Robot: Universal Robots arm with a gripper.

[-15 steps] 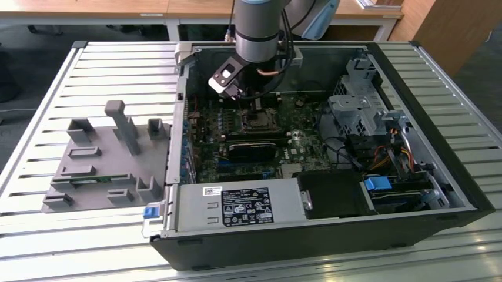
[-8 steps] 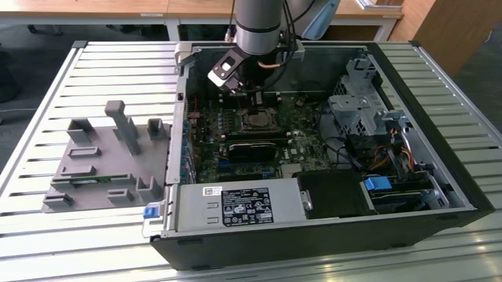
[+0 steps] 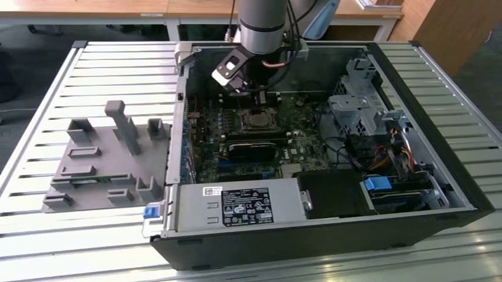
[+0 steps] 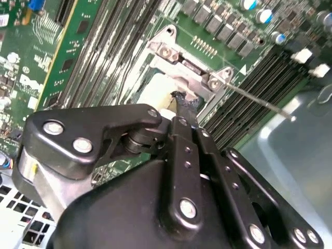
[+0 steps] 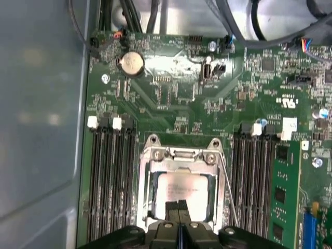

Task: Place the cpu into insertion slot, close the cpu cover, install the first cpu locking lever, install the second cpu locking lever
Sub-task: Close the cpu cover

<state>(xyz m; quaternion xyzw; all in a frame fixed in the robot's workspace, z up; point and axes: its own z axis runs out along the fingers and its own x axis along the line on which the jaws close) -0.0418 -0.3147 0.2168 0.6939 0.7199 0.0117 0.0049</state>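
Note:
The cpu [image 5: 181, 191] lies in the socket on the green board, its silver top showing through the window of the cpu cover [image 5: 179, 155], which lies flat over it. In the exterior view the socket [image 3: 257, 120] sits just below my gripper [image 3: 264, 100]. My gripper [image 5: 179, 210] is shut with nothing between its fingers, the tips low over the near edge of the cpu. In the second wrist view the gripper [image 4: 181, 102] touches or nearly touches the pale cpu [image 4: 154, 88]. A thin wire locking lever [image 5: 226, 181] slants along one side of the socket; its rod [image 4: 259, 102] reaches out over the memory slots.
Black memory slots [image 5: 111, 176] flank the socket, with a green memory module [image 5: 282, 197] in one. A coin battery [image 5: 129, 63] and the grey case wall [image 5: 41, 129] lie beyond. The exterior view shows the power supply [image 3: 235, 205], drive cage [image 3: 361, 111] and a grey fixture [image 3: 102, 158].

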